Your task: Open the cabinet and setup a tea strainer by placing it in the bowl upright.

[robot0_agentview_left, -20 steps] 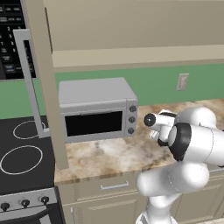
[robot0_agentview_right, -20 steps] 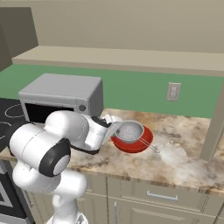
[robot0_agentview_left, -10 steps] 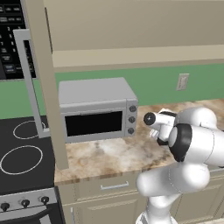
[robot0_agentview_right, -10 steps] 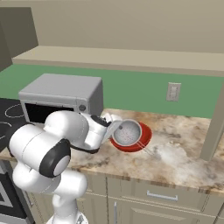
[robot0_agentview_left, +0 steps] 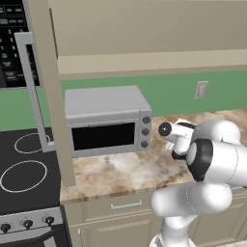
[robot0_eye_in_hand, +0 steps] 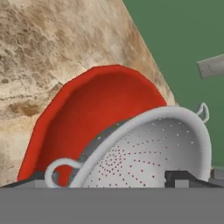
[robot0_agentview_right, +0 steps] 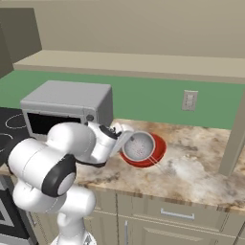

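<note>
The glossy red bowl sits on the marble counter, right of the microwave. The tea strainer, a grey perforated half-sphere with small loop handles, rests tilted in it with its mouth tipped toward the counter's front. My gripper is at the strainer's left rim, open, one dark fingertip at each side and off the metal. The cabinet stands open; its door with the long silver handle swings out over the counter's left end.
A grey microwave stands against the green wall. A black stove lies left of the counter. A wall outlet is behind the bowl. A beige upright panel rises at the counter's right. Drawers run below.
The jaws have spread wide and let go of the strainer, which stays seated in the red bowl. The arm has barely moved.
</note>
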### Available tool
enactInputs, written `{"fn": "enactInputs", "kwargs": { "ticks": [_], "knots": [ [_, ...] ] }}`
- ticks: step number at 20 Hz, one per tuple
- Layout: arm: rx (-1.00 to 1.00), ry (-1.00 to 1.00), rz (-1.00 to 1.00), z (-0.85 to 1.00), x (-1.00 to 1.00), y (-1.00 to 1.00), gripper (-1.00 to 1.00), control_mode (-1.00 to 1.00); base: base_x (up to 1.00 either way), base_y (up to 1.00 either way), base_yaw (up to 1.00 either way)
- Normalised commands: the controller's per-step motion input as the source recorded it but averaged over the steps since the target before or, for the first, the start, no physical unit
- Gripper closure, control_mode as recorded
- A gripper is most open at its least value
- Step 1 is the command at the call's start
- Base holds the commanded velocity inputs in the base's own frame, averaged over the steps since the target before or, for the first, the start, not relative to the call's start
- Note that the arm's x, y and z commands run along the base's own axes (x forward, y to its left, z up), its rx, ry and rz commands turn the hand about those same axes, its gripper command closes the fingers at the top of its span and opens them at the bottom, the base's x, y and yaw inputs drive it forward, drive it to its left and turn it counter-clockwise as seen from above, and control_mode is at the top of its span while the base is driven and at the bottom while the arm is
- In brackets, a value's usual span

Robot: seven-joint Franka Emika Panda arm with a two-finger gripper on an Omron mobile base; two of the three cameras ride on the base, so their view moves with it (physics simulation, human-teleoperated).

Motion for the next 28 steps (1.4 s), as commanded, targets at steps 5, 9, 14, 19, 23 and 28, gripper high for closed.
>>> {"fn": "enactInputs", "kwargs": {
  "ticks": [5, 9, 14, 19, 23, 28],
  "knots": [
    [0.02, 0.16, 0.00, 0.38, 0.00, 0.00, -1.00, -1.00, 0.00, 0.00, 0.00],
    [0.04, 0.16, 0.00, 0.47, 0.00, 0.00, -1.00, -1.00, 0.00, 0.00, 0.00],
    [0.10, 0.19, -0.01, 0.44, 0.00, 0.00, -1.00, -1.00, 0.00, 0.00, 0.00],
    [0.16, 0.23, -0.05, 0.41, -0.04, 0.00, -1.00, -1.00, 0.00, 0.00, 0.00],
    [0.18, 0.26, -0.09, 0.40, -0.07, 0.00, -1.00, -1.00, 0.00, 0.00, 0.00],
    [0.22, 0.26, -0.22, 0.22, -0.10, -0.06, -1.00, -1.00, 0.00, 0.00, 0.00]
  ]
}}
